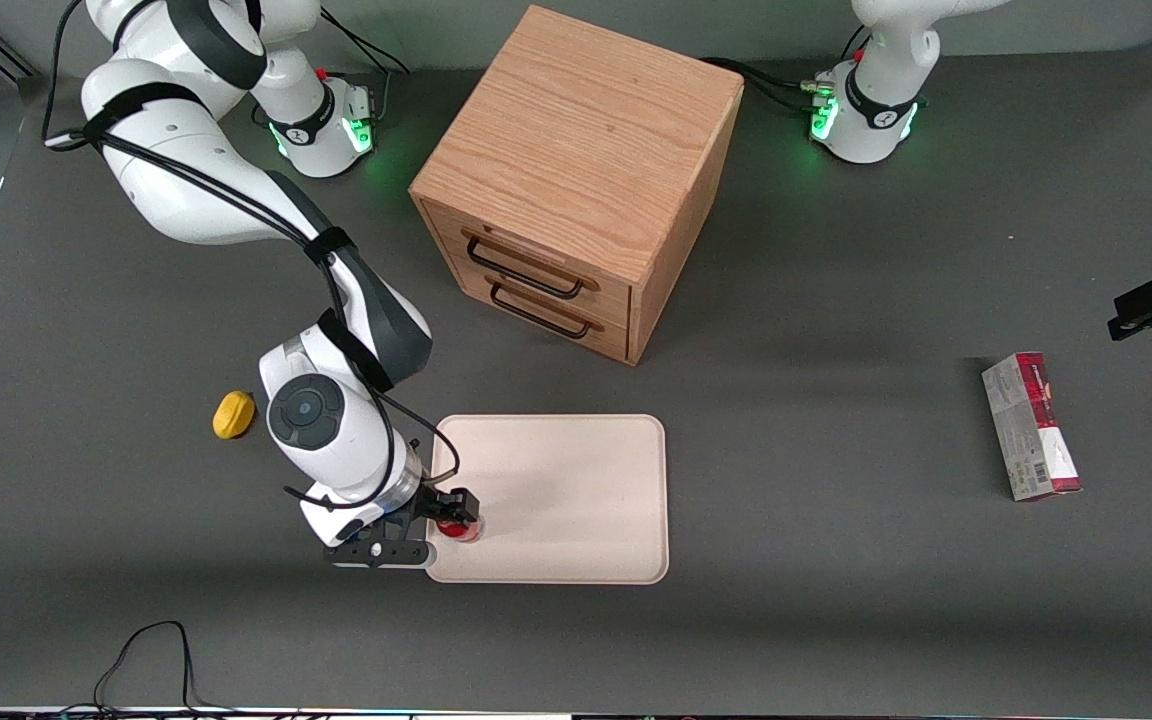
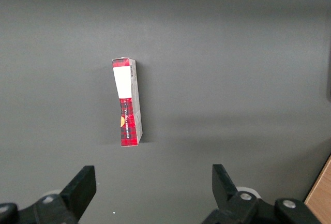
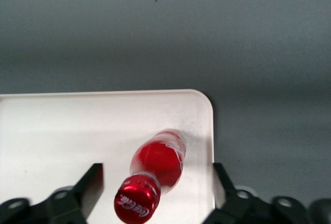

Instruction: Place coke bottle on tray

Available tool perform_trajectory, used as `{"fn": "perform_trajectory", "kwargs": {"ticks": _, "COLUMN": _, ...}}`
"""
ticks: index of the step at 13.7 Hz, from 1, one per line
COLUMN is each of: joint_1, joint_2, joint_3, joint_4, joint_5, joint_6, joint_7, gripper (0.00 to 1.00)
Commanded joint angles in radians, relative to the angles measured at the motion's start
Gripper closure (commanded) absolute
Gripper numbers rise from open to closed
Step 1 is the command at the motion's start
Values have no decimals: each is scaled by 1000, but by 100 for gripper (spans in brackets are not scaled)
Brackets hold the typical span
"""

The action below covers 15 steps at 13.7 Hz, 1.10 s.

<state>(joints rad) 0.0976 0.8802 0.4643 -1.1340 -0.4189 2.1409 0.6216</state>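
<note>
Coke bottle: stands on the cream tray, close to the corner nearest the front camera at the working arm's end, and looks upright.
Gripper: straddles the bottle, fingers apart, neither seeming to touch it.
Risk: lifting away could clip the red cap.
Consequence: the bottle may topple over the low rim.
</note>
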Motion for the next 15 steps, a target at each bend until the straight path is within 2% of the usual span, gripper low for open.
{"fn": "perform_trajectory", "kwargs": {"ticks": 1, "joint_1": 2, "joint_2": -99, "joint_3": -32, "joint_4": -21, "joint_5": -18, "joint_6": -48, "joint_7": 29, "gripper": 0}}
{"fn": "perform_trajectory", "kwargs": {"ticks": 2, "joint_1": 2, "joint_2": -131, "joint_3": -45, "joint_4": -21, "joint_5": -3, "joint_6": -111, "joint_7": 12, "gripper": 0}}
{"fn": "perform_trajectory", "kwargs": {"ticks": 3, "joint_1": 2, "joint_2": -174, "joint_3": -74, "joint_4": -24, "joint_5": 49, "joint_6": -165, "joint_7": -25, "gripper": 0}}
{"fn": "perform_trajectory", "kwargs": {"ticks": 6, "joint_1": 37, "joint_2": -407, "joint_3": -319, "joint_4": -215, "joint_5": 337, "joint_6": -225, "joint_7": -298, "gripper": 0}}
{"fn": "perform_trajectory", "kwargs": {"ticks": 7, "joint_1": 42, "joint_2": -491, "joint_3": -388, "joint_4": -296, "joint_5": 379, "joint_6": -242, "joint_7": -400, "gripper": 0}}
{"fn": "perform_trajectory", "kwargs": {"ticks": 9, "joint_1": 44, "joint_2": -629, "joint_3": -481, "joint_4": -432, "joint_5": 391, "joint_6": -282, "joint_7": -528, "gripper": 0}}
{"fn": "perform_trajectory", "kwargs": {"ticks": 12, "joint_1": 40, "joint_2": -832, "joint_3": -556, "joint_4": -617, "joint_5": 394, "joint_6": -322, "joint_7": -565, "gripper": 0}}
{"fn": "perform_trajectory", "kwargs": {"ticks": 15, "joint_1": 44, "joint_2": -957, "joint_3": -625, "joint_4": -655, "joint_5": 466, "joint_6": -409, "joint_7": -626, "gripper": 0}}
